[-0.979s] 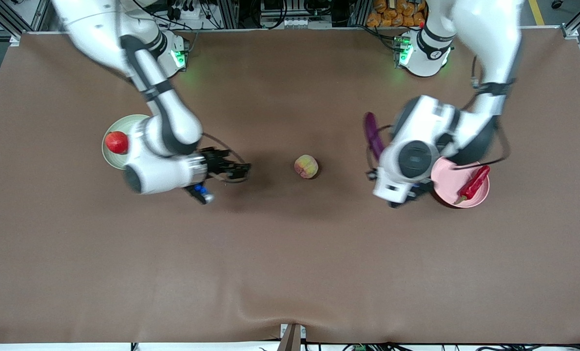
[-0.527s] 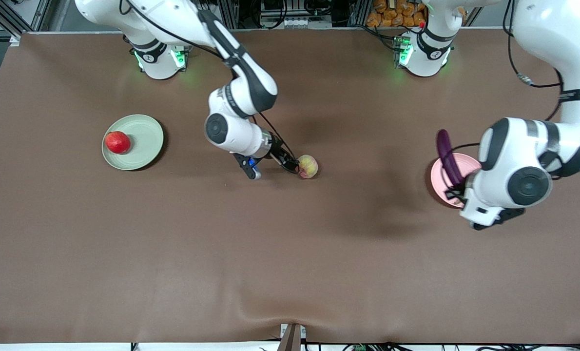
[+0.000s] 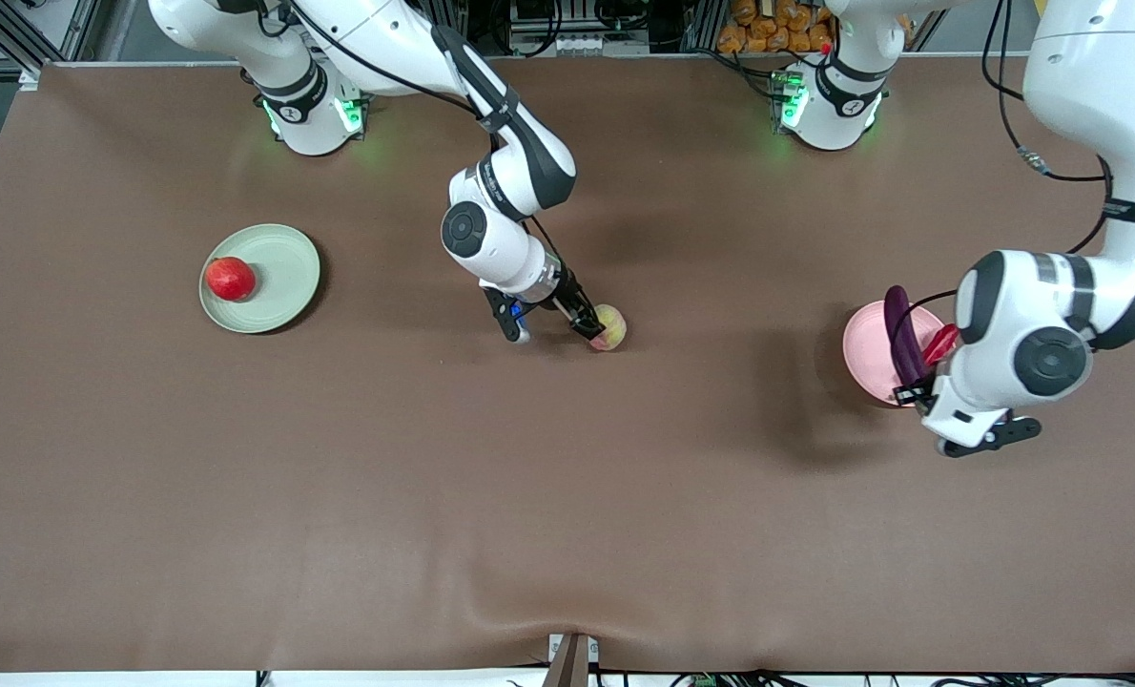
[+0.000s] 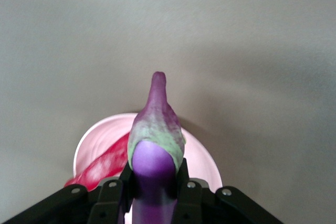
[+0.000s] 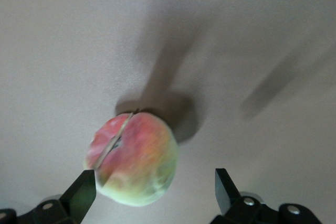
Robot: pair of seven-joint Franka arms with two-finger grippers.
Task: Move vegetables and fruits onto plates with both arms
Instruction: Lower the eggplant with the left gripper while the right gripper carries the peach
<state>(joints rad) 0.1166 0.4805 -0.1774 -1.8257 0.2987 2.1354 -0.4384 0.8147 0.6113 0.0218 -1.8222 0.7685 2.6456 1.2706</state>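
**A:** Start at the right arm's end of the table. The green plate (image 3: 260,278) already has the pomegranate (image 3: 229,279) sitting on it, near the rim. Anything to worry about there?

**B:** Not much; it could roll if the table gets bumped. The peach (image 3: 608,327) is the risk. It lies on the brown table (image 3: 567,496) well away from the green plate, toward the left arm's end, and the right gripper (image 3: 588,325) is down at it with its jaws spread wide.

**A:** Are they around the peach?

**B:** Not evenly. In the right wrist view the peach (image 5: 133,158) sits just beside one finger (image 5: 81,195), with a clear gap to the other. If the jaws close like that, I judge the near finger could nudge the round fruit away or pinch it off-centre, so it slips on the lift.

**A:** And further from the green plate, at the left arm's end?

**B:** The left gripper (image 3: 914,393) is clamped on the eggplant (image 3: 903,332), holding it over the pink plate (image 3: 871,355), where the chili (image 3: 941,343) already lies. Released from that height, the long eggplant could tip over the rim or knock the chili off.
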